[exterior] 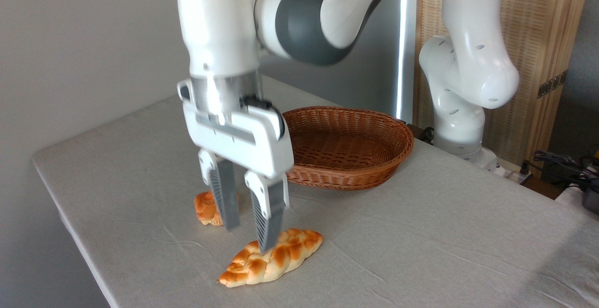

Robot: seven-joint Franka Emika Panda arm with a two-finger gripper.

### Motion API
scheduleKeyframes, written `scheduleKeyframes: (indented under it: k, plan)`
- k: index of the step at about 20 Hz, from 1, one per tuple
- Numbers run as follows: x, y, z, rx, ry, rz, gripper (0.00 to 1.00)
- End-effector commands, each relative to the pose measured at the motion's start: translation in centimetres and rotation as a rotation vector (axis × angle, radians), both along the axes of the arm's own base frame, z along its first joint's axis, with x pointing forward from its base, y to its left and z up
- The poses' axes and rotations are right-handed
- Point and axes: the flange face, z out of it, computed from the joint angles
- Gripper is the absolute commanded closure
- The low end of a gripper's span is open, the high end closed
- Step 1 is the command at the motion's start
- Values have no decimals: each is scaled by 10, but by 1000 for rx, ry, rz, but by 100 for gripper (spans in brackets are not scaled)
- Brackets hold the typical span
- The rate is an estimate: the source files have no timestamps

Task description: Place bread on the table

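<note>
Desk (444, 233), grey-white cloth, slightly creased, fills the lower frame; its left corner sits well to the left of the tool.

Small round orange bun (204, 209) lies on the cloth just behind and left of the tool, partly hidden by the tool's left finger.

Tool (248, 235) hangs from the white arm, pointing straight down over the front part of the desk. Its two ribbed grey fingers (223, 200) stand apart with a clear gap of cloth showing between them; nothing is held. Jaws almost fully open, empty.

Bread (273, 257), a braided loaf with pointed ends, pale gold with browned bumps, lies flat on the desk directly below and a little to the right of the tool. It runs diagonally, near end pointing front-left, far end back-right. The tip of the tool's right finger overlaps the loaf's upper middle in this view; whether it touches the crust or hovers just above cannot be told. The left finger stands behind the loaf, clear of it.

Brown oval wicker basket (369, 158) sits on the desk behind and to the right of the tool, well apart from the loaf.

The arm's white base column (463, 78) rises at the desk's far edge, further right of the tool, in front of a wooden slatted panel (538, 41).
</note>
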Motion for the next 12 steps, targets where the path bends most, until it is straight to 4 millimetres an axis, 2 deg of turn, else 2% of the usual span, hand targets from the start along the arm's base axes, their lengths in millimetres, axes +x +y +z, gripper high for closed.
scheduleKeyframes:
  k: [1,3,5,8,12]
  plan:
    - [-27,-2,56,-147,-35,41,0]
    - [-34,-13,83,-136,11,21,0]
    - [-33,-29,96,-128,42,5,0]
    - [-40,-33,115,-135,118,16,0]
    - [-45,-34,121,-164,142,17,0]
